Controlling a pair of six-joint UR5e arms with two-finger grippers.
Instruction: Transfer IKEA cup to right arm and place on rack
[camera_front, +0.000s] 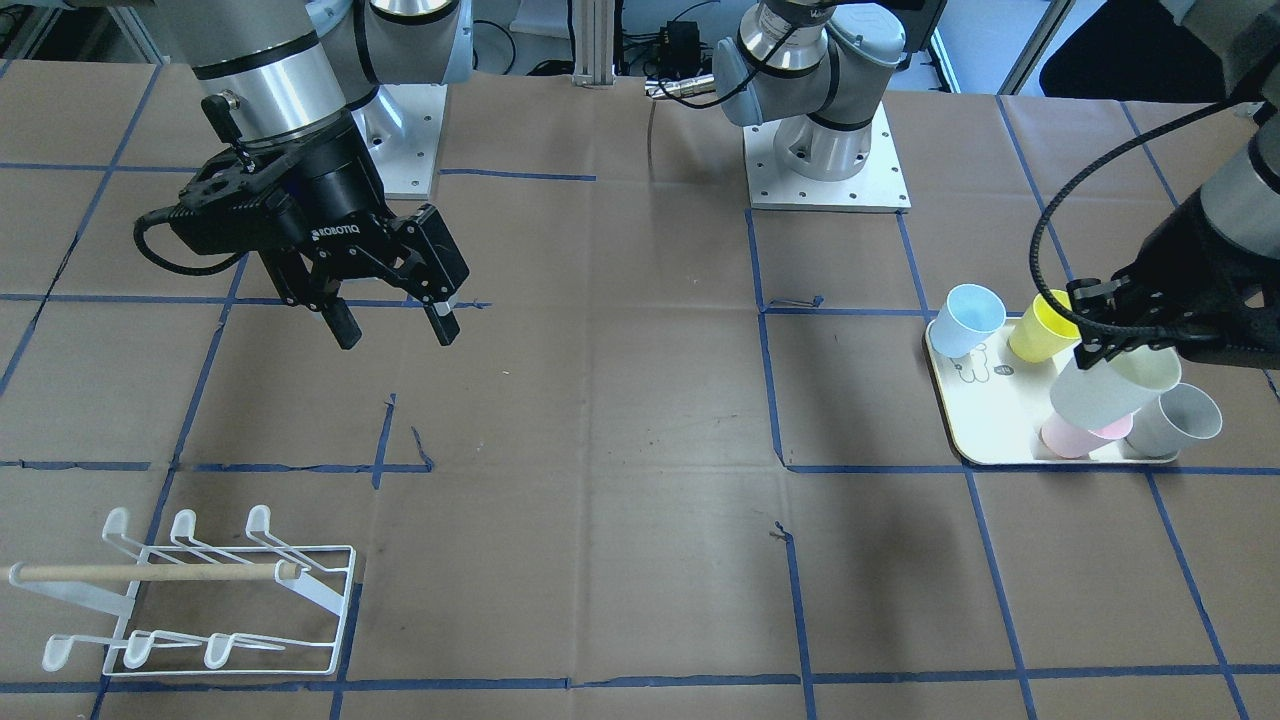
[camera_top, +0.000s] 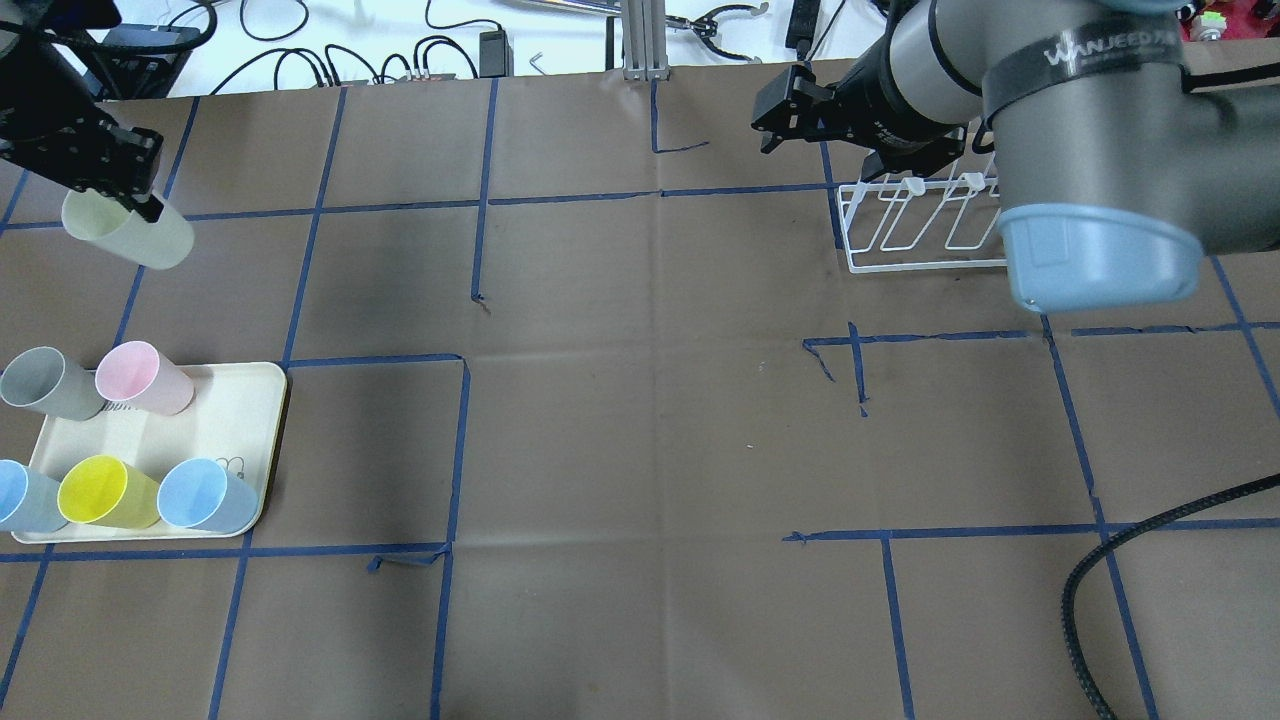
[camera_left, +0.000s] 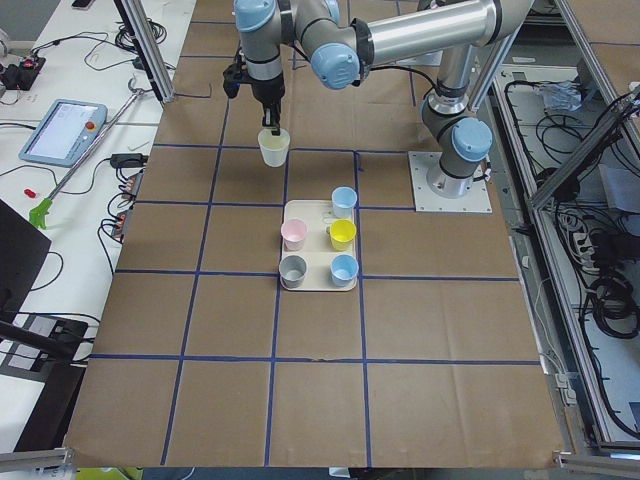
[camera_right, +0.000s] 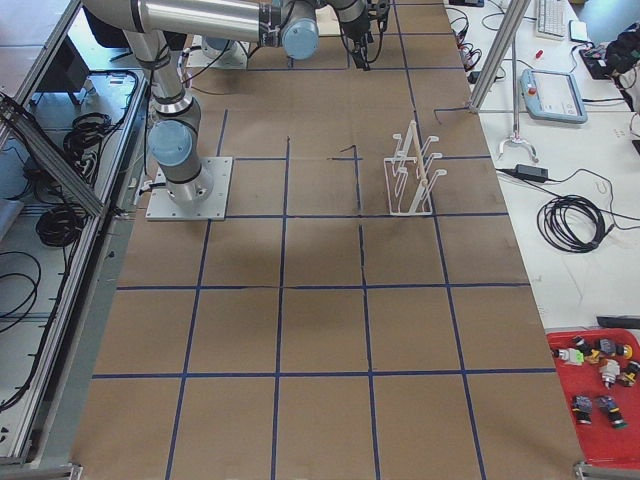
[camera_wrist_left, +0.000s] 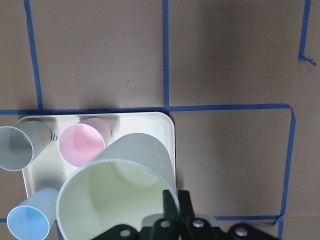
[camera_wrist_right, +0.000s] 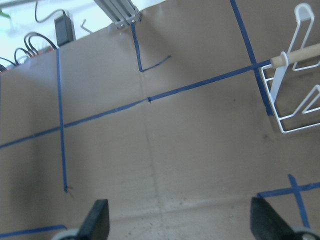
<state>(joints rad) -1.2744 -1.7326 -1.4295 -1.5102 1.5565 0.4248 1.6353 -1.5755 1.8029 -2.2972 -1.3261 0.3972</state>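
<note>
My left gripper (camera_top: 118, 196) is shut on the rim of a pale cream-green cup (camera_top: 131, 233) and holds it tilted in the air, beyond the tray. The held cup also shows in the front view (camera_front: 1113, 386), under the left gripper (camera_front: 1092, 348), and it takes up the lower middle of the left wrist view (camera_wrist_left: 117, 187). My right gripper (camera_front: 395, 332) is open and empty, hanging above the table near the white wire rack (camera_top: 915, 228). In the front view the rack (camera_front: 200, 590) stands at the lower left with its wooden dowel. The right wrist view shows both fingertips (camera_wrist_right: 98, 220) and the rack's edge (camera_wrist_right: 292, 95).
The cream tray (camera_top: 235, 405) holds a grey cup (camera_top: 45, 383), a pink cup (camera_top: 140, 377), a yellow cup (camera_top: 105, 492) and two blue cups (camera_top: 205, 496). Blue tape lines cross the brown table cover. Cables lie past the far edge.
</note>
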